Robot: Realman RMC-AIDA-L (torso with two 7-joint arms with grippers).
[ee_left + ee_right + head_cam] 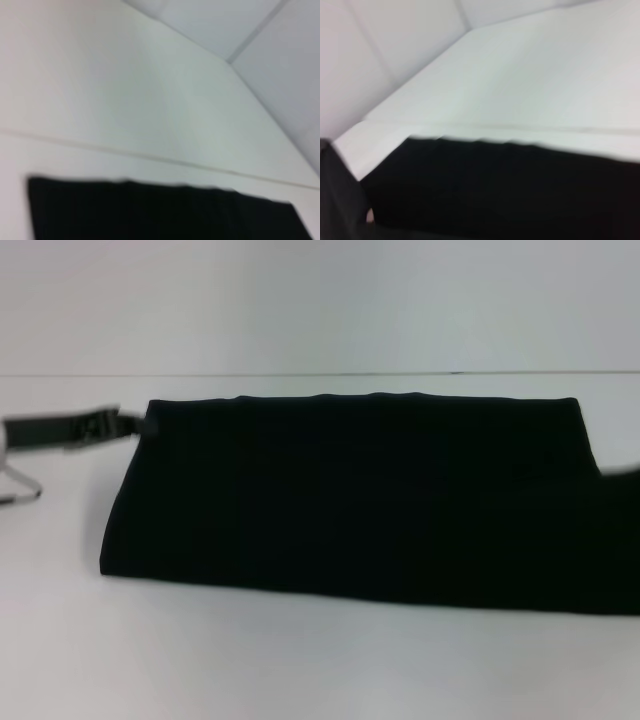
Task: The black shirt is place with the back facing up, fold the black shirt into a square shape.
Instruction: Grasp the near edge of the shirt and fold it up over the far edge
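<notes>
The black shirt (350, 500) lies partly raised on the white table (300, 660), in a long band that runs left to right. No lettering shows. My left gripper (140, 426) reaches in from the left well above the table, its tip at the shirt's far left corner. At the right edge of the head view, a dark shape that I take for raised cloth merges with the shirt's right end. The left wrist view shows the shirt (160, 212) and its far edge. In the right wrist view the shirt (510, 190) fills the lower part.
The white table runs on to a pale wall (320, 300) behind the shirt. Bare table (50, 640) shows in front of the shirt and to its left. A thin seam line (150, 156) crosses the surface beyond the shirt.
</notes>
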